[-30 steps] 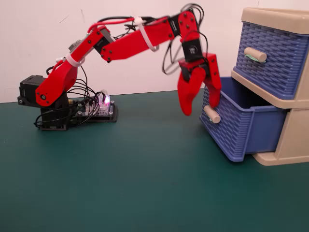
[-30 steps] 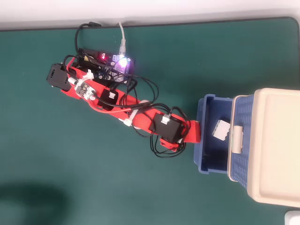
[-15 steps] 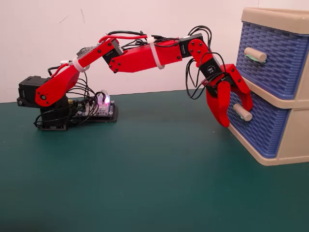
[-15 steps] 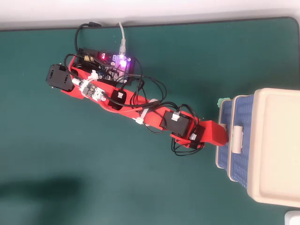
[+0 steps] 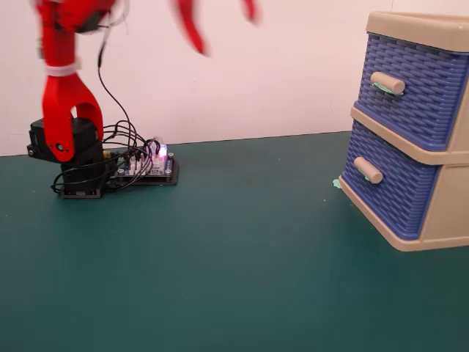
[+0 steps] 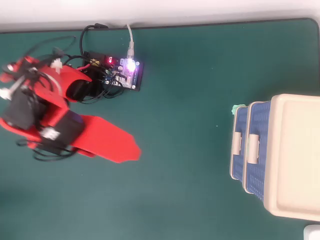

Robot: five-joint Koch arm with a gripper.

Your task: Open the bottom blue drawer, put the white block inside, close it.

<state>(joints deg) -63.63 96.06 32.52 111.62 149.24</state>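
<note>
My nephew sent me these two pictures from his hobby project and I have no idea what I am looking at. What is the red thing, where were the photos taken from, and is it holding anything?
The red thing is a small robot arm bolted at its base to a green table. One picture is taken from the side at an angle from above the table, the other looks straight down from above. At the arm's far end is the gripper, raised high and blurred in the side picture; its jaws stand apart with nothing between them. Beside the base sits a circuit board with glowing lights and wires. At the right of both pictures stands a beige cabinet with two blue woven-look drawers: the upper blue drawer and the bottom blue drawer, both pushed in. A white block is not visible in either picture.
</note>
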